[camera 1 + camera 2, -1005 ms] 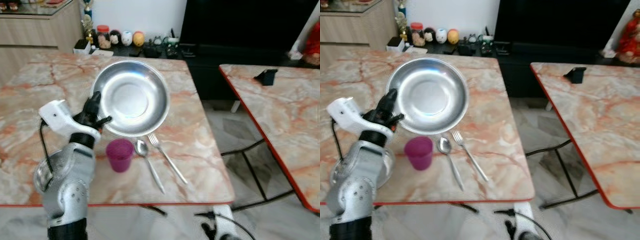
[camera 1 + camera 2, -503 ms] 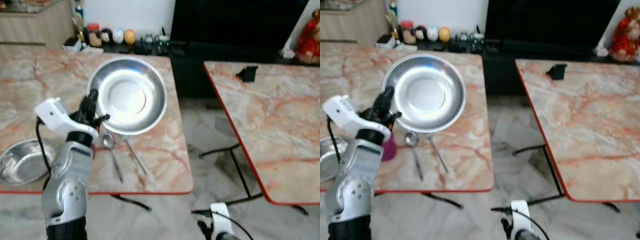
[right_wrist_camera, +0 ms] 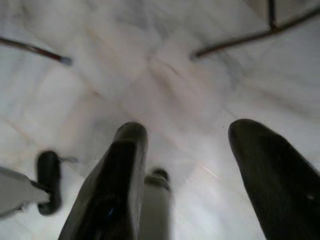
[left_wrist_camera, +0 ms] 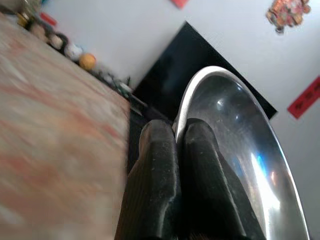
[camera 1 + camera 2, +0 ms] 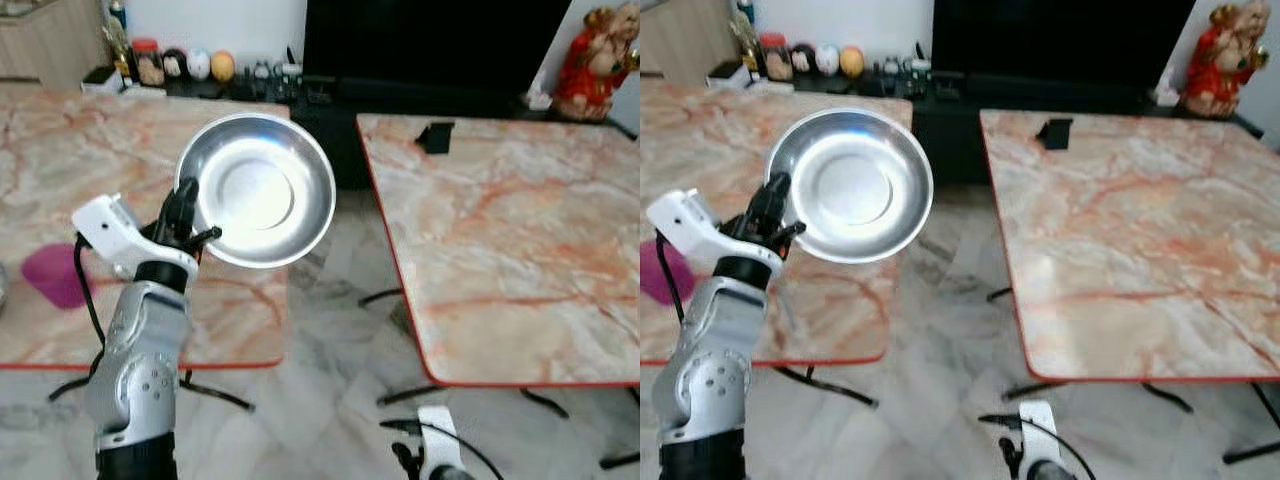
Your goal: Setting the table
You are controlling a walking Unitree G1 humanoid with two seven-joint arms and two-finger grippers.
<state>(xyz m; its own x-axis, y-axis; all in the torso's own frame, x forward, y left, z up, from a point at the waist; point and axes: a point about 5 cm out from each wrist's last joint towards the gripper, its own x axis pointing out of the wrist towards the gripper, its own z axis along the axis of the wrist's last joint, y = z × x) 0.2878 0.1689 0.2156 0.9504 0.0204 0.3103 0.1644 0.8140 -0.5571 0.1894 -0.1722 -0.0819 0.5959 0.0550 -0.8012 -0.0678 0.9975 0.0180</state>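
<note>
Pinching the plate by its rim, our left gripper keeps it tilted while carrying it. Our right gripper hangs spread.

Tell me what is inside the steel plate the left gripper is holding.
The plate, pinched at its rim by the left gripper, holds nothing: bare shiny metal across the face. Its underside is hidden.
</note>
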